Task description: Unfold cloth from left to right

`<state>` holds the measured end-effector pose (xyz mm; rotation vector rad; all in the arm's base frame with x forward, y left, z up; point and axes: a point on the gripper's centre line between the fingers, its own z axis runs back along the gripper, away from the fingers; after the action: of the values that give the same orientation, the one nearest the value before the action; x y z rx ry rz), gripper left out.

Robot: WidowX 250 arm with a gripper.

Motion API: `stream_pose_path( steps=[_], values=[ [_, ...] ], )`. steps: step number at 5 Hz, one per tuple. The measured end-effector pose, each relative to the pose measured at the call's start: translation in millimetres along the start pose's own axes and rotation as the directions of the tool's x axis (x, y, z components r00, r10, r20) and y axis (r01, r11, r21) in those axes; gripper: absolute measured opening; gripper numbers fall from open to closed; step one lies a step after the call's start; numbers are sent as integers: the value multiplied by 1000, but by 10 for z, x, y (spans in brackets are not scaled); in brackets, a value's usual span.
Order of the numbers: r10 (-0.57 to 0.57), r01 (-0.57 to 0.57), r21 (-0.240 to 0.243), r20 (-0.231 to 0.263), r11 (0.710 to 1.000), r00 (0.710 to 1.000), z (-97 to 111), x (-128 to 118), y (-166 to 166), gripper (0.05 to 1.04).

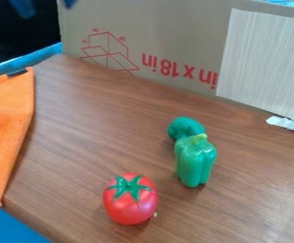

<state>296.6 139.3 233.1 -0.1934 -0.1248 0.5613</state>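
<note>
So my orange cloth (7, 123) is over at the left edge of the wooden table (92, 142), with a dark bit at its top corner and another down low. My gripper is open and empty, well above the table. Out on the tabletop I've got a toy tomato (130, 201) near the front, a green pepper (195, 161) right of it, and a bumpy green toy (184, 127) just behind the pepper. Cardboard (169, 28) stands along the back.
</note>
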Motion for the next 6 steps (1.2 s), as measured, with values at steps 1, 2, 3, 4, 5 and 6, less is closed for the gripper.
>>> stream_pose_path(
  steps=[1,2,3,4,5,6],
  values=[
    [-9,10,-28,25,1000,1000,115,35,227,999],
    [-11,12,-28,43,1000,999,93,99,497,999],
    [-25,25,0,71,1000,997,46,149,811,999],
    [-30,27,30,98,999,995,-20,169,1099,999],
    [-36,28,60,129,998,991,-53,188,1364,999],
    [-35,20,99,154,995,987,-139,174,1604,999]
  ],
)
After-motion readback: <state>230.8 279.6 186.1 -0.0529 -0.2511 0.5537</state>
